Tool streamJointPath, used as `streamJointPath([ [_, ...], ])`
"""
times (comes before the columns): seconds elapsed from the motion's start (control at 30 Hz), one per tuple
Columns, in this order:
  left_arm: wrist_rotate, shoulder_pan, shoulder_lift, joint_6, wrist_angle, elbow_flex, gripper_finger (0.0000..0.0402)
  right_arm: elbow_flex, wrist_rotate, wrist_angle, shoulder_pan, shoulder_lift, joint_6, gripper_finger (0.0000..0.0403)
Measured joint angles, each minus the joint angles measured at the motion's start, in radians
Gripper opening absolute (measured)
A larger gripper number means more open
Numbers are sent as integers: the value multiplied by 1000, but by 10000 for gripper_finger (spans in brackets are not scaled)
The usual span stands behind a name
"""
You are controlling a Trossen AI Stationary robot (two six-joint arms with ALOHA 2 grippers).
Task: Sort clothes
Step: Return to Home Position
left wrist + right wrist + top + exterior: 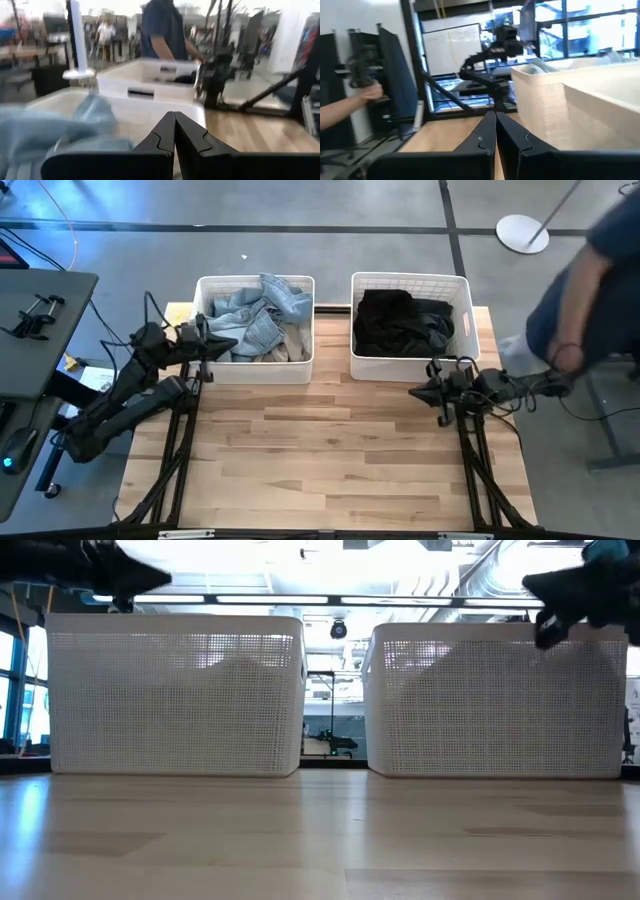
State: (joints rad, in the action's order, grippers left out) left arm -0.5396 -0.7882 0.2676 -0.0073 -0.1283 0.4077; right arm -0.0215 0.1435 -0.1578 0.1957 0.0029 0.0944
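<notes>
Both pairs of fingers are clenched together and hold nothing. No garment lies on the wooden tabletop [320,450], so the sorting appears complete and only the retreat to rest appears to be left.

The left gripper [228,343] hangs over the left rim of the left white plastic lattice basket [255,370], pointing across it. The crumpled light blue denim garment [262,312] lies directly ahead of and below its fingertips, so this arm must clear the rim when it draws back. The right gripper [418,391] hangs just outside the front wall of the right white plastic lattice basket [410,368], apart from its contents.

The denim garment is heaped on top, nearly filling the left basket, with no clear long axis. A beige fabric garment [296,340] shows beside it at the front right corner. The black fabric garments [400,320] form one dark folded mound in the right basket.
</notes>
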Motion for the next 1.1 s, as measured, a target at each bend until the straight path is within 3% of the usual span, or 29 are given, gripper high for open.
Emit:
streamJointPath([
  [0.3,-24,-6,-8,-27,91,-61,0,12,-313,56,-307,9,63,0],
  [0.47,-19,-2,-7,-78,208,-168,0,12,-423,102,-386,17,89,0],
  [0.63,-33,30,-12,-84,357,-249,0,12,-440,100,-385,30,89,0],
  [0.87,-77,136,-47,-138,463,-266,0,12,-442,101,-385,65,88,0],
  [1.1,35,201,-63,-169,321,-95,0,12,-440,102,-385,91,110,0],
])
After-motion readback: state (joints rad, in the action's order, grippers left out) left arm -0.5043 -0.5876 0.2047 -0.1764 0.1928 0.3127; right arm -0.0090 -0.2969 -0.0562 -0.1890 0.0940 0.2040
